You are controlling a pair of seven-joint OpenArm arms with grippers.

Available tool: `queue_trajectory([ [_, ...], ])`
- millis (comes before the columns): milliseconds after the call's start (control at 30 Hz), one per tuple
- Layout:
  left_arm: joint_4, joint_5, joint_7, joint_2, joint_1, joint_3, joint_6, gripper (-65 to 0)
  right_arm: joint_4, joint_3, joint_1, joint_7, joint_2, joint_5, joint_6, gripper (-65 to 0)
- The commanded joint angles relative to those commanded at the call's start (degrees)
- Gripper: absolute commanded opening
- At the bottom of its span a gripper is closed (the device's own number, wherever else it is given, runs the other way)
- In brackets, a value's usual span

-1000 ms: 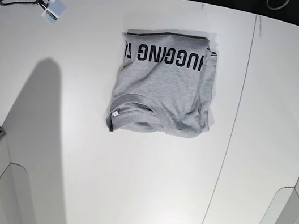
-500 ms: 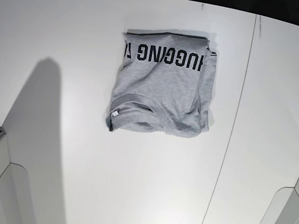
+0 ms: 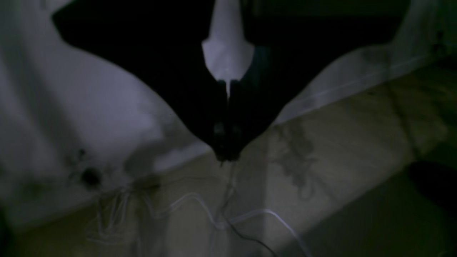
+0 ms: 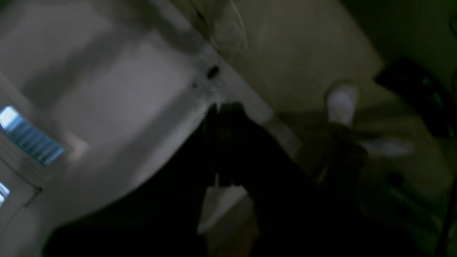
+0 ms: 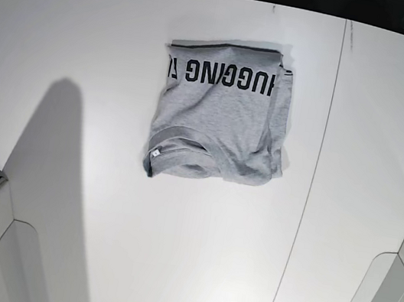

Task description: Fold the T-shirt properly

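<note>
Both wrist views are dark and blurred, and folds hide part of the T-shirt (image 5: 219, 115) lettering.

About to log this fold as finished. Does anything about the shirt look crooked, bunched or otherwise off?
Mostly tidy: the shirt lies folded into a rough rectangle on the table. Its right edge is uneven, with an under layer sticking out past the top layer and bunching at the lower right corner. Neither arm is near it.

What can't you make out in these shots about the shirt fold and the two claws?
- T-shirt, base view: layers tucked beneath are hidden by the top layer; lettering is cut off at the left fold.
- Left claw, left wrist view: dark silhouette, looks shut; shirt out of frame.
- Right claw, right wrist view: blurred and dark; state unclear.
</note>
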Motion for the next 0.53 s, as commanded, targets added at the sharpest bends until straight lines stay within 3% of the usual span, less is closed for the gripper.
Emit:
queue_trajectory([
  [200,-12.6,0.3,-2.4,6.7,-9.5,3.3,-0.2,-65.0,-16.9,-7.5,10.3,3.5,-3.3,-6.5,-0.42,-65.0],
  [267,-16.9,1.7,-3.6,8.5,-11.9,3.3,-0.5,-65.0,-21.0,-8.6,12.9,6.9,-4.7,-8.8,-0.42,-65.0],
  [367,-22.1,5.3,-6.8,10.1,-14.7,3.3,-0.5,-65.0,-25.7,-9.8,16.6,11.2,-7.1,-13.5,-0.35,-65.0],
  [533,-27.1,5.8,-10.7,11.6,-18.7,3.3,-0.4,-65.0,-31.1,-12.3,24.0,12.8,-10.6,-15.1,-0.44,-65.0],
])
